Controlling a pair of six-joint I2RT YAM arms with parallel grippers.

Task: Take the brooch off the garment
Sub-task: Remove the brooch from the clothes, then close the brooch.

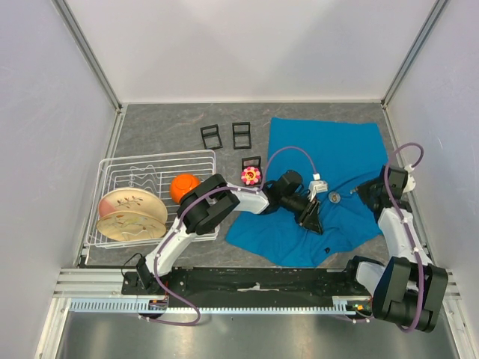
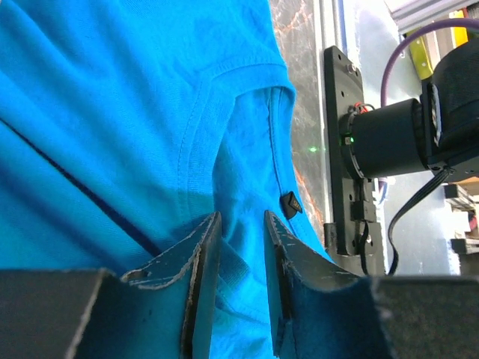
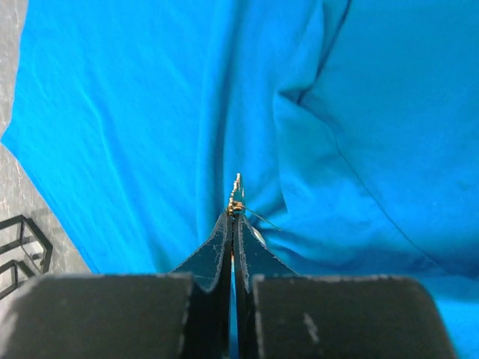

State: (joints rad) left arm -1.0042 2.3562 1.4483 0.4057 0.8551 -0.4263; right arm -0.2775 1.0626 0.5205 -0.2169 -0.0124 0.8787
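Left to right. Wire rack (image 1: 112, 168) at the left of the table (image 1: 165, 123), with a plate (image 1: 131, 213) and an orange bowl (image 1: 184, 187) in it, well apart from the work. Black frames (image 1: 241, 135) and a pink-and-yellow flower piece (image 1: 251, 175) lie just left of the shirt (image 1: 329, 149). The left gripper (image 2: 241, 218) reaches across the shirt's near half beside the collar. Its jaws are partly apart astride a ridge of cloth, probably to pin the shirt against a pull, but whether they pinch it cannot be told. The brooch (image 3: 236, 191), small and gold-coloured, is up off the cloth, between the two grippers. The right gripper (image 3: 232, 221) is clenched on it at the fingertips. The cloth lies below the pinch, which suggests the pin is already free
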